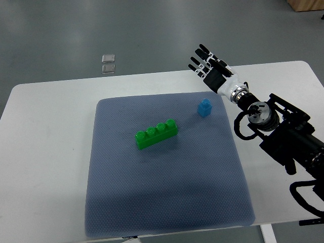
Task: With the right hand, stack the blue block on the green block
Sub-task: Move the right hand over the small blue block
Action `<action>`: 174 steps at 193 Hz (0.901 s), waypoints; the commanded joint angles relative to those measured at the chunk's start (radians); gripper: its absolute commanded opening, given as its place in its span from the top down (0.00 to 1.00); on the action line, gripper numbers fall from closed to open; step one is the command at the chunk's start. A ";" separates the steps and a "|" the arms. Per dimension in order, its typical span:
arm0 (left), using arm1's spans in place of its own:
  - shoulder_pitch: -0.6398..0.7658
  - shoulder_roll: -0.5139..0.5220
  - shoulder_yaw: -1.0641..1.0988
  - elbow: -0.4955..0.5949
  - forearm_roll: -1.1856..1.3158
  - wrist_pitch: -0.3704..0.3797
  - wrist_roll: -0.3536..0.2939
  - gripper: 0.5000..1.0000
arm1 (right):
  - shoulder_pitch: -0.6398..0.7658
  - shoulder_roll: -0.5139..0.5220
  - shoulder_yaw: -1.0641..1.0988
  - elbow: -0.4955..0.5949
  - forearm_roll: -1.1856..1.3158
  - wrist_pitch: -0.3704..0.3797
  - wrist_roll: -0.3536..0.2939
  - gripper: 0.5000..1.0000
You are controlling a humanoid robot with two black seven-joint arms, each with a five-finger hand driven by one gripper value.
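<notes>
A: The right hand (211, 68) is seen above the far right part of the surface (45, 131), its arm reaching in from the right edge. The fingers (201, 55) are spread wide and nothing is held.

B: And the blue block (204, 107)?

A: It is set upright on the mat (167, 187), near the mat's far right corner, just below the hand in the picture. No contact is made; a clear gap is seen between palm and block.

B: The green block (156, 134) is found where?

A: Near the middle of the mat, laid at a slant, its right end raised toward the far side. Four studs are shown on top. It is kept apart from the blue block, which sits up and to its right.

B: Anything else to be noted?

A: Two small clear squares (108, 63) are spotted on the floor beyond the surface's far edge. The left hand is not seen at all.
</notes>
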 commanded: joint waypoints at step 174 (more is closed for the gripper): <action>-0.002 0.000 -0.003 -0.017 0.000 -0.001 -0.001 0.00 | 0.281 -0.251 -0.256 0.170 -0.896 0.165 -0.031 0.15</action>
